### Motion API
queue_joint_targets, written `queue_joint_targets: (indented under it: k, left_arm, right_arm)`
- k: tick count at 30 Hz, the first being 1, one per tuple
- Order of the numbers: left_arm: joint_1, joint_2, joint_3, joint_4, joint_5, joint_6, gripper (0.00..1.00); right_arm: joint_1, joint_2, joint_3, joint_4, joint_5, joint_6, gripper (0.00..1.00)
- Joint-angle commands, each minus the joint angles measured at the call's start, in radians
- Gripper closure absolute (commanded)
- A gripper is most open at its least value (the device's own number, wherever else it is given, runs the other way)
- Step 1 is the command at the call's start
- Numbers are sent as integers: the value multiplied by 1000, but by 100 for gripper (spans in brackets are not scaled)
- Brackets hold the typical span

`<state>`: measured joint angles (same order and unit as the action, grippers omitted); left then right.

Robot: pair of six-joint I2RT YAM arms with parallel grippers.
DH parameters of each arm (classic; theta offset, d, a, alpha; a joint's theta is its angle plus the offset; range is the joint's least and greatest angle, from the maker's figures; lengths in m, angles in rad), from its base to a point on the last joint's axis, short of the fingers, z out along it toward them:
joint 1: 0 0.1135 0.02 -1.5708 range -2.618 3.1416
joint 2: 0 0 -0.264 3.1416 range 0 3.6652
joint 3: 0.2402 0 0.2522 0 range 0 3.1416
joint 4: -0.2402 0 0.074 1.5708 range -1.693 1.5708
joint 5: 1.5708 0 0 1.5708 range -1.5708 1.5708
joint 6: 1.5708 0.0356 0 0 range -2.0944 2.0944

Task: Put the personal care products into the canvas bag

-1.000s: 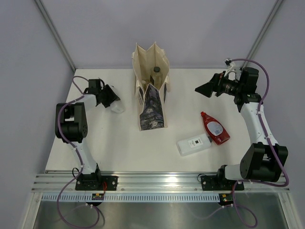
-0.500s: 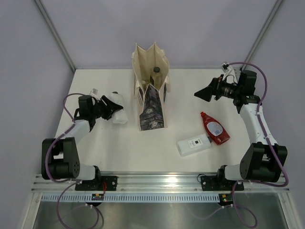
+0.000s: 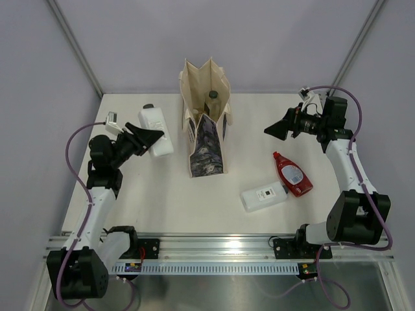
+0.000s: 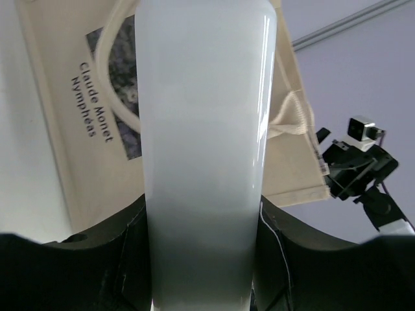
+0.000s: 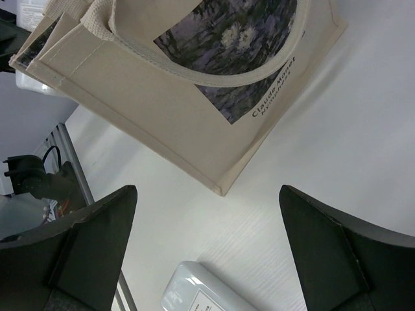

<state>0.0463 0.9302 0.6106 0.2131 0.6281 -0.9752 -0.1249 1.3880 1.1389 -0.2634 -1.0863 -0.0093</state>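
Now left gripper (image 3: 150,137) clamped on white bottle (image 4: 204,162), base end toward the wrist, it seems — glossy, stiff, likely light and slippery, pinch across its flanks — right gripper (image 3: 275,127) spread, empty.

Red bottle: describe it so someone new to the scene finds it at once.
Start at the tall canvas bag standing mid-table. To its right two bottles lie on the table. It is the flat red bottle with a white label; its neighbour, the white rectangular bottle, has no colour.
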Motion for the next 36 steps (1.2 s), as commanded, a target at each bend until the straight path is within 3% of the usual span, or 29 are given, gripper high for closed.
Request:
queue_joint_targets:
  k: [1,10,15,27,29,33,34,35,36]
  left_arm:
    - [-45,1,196,175,41,-40,100]
    - [-216,194,514,114,-16,64,100]
    - [-304,407,762,53,-42,151,100]
    - [-372,826,1204,-142,-123,374,100]
    - [-385,849,1221,-165,-114,394,98]
    - [-404,872,1220,-211,-110,431,85]
    - [-407,872,1209,-213,-107,432,82]
    - [-408,872,1203,-212,-102,435,79]
    - [-410,869,1197,-234,-100,438,70]
  right_arm:
    - [-4,13,32,7,-20,-31,0]
    - [-4,-14,7,-5,-14,-55,0]
    - [-4,-29,-2,-26,-12,-75,1]
    - [-4,-60,-11,-135,-15,-176,1]
    - [-4,-61,-7,-180,-12,-234,0]
    - [-4,-53,8,-304,-23,-395,1]
    - [-4,-46,36,-354,-35,-535,0]
    - [-2,-31,59,-516,-49,-631,0]
    - [-1,15,91,-628,-70,-866,1]
